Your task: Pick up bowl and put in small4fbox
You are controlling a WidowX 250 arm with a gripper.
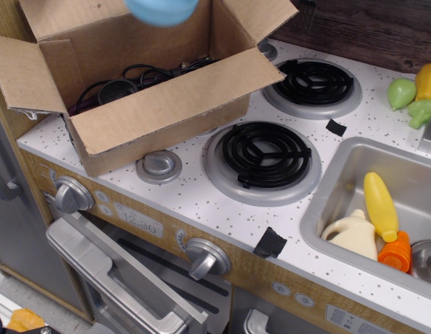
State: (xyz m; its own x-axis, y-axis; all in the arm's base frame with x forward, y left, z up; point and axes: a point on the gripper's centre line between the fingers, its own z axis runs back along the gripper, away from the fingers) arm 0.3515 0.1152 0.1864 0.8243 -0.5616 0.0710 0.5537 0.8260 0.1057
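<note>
The light blue bowl (161,10) shows only as its lower part at the top edge of the frame, up in the air above the open brown cardboard box (159,111). The box stands on the left of the toy stove counter with its four flaps folded out. Black cables (131,76) lie inside it. The gripper is out of the frame, so what holds the bowl is hidden.
Two black burner coils (266,154) (312,81) sit right of the box. A small silver knob sits in front of the box. The sink (326,209) at right holds a yellow corn, a cream jug and an orange piece. Toy vegetables (413,90) sit at far right.
</note>
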